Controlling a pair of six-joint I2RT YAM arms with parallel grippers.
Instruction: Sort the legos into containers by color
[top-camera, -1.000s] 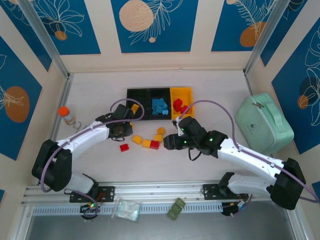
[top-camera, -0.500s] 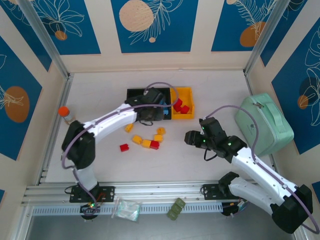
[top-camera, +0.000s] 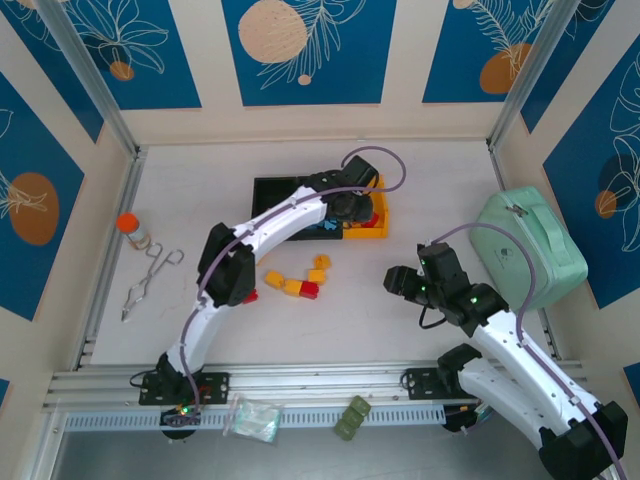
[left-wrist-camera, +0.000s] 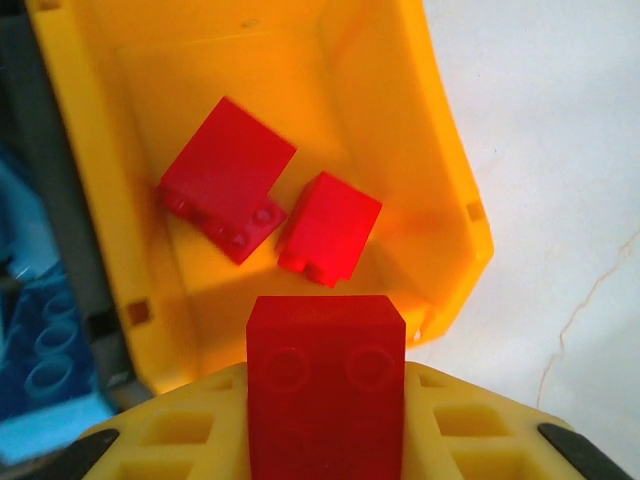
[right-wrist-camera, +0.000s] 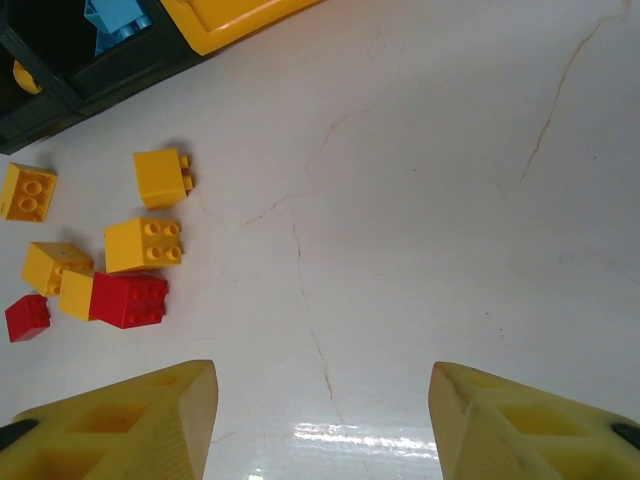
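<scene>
Left arm (top-camera: 280, 215) outstretched over yellow bin (left-wrist-camera: 455, 200), fingers (left-wrist-camera: 180, 440) tight on red brick (left-wrist-camera: 325, 390); right fingers (right-wrist-camera: 130, 420) apart above table (right-wrist-camera: 450, 200)

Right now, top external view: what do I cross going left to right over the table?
orange-capped bottle → loose legos → yellow container → right claw → mint-green case

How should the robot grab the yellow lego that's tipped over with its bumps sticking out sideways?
Probably straight from above with the open right gripper. Pinch the yellow lego on its two smooth flat sides, not the bumpy face. It lies tipped over with room around it, so the fingers should fit.
</scene>
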